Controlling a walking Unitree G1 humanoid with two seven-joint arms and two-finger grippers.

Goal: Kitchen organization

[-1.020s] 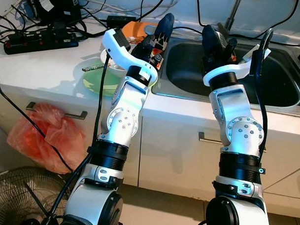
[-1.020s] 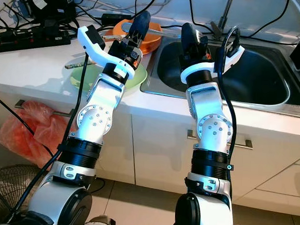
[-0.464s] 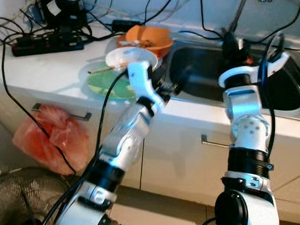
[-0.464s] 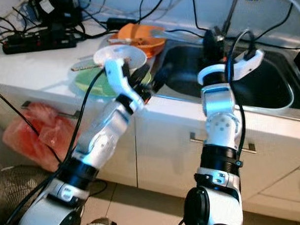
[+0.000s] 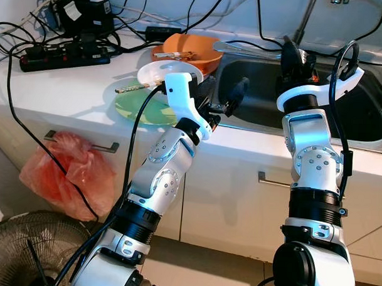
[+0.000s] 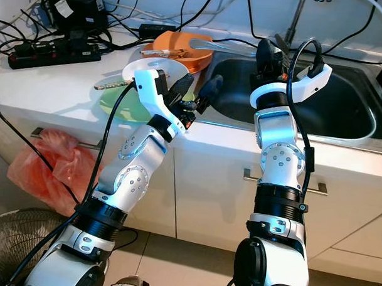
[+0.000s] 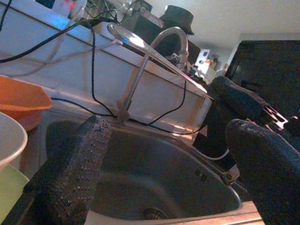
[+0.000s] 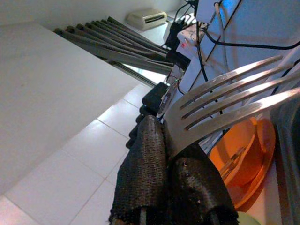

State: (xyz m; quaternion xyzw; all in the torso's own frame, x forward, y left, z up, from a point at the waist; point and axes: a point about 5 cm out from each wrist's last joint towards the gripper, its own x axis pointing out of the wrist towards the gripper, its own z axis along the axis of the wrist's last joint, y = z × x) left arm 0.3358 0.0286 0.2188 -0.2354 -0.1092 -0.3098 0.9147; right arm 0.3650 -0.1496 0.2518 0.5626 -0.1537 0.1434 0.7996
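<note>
Gripping a metal fork [image 8: 225, 101] at its neck, right gripper [image 8: 171, 176] clamped tight; judged stiff, light, slippery. Left gripper [image 7: 164, 173] spread wide, empty, above sink [image 5: 342, 117].

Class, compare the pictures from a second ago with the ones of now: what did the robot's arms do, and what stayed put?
The left gripper dropped from above the dishes and swung toward the sink, fingers open and empty. The right gripper stayed raised over the sink, shut on the fork. The white bowl, green plate and orange bowl lie as before.
</note>
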